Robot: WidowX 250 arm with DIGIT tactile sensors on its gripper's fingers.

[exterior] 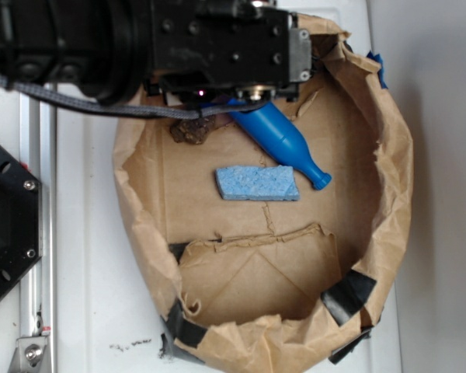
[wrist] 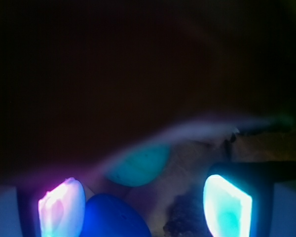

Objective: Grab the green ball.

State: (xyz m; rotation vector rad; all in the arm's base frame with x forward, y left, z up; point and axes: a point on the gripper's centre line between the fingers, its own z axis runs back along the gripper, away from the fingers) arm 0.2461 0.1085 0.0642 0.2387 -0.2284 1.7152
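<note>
Exterior view: black arm fills upper left of frame, hand low over upper part of brown paper bag on white bench. Blue bottle toy slants from under hand toward frame centre; blue sponge below it; brown rough lump at left of bottle.

Wrist view: dim. Fingers apart, nothing clamped. Green ball between them, lower centre, beyond bottle's rounded end.
</note>
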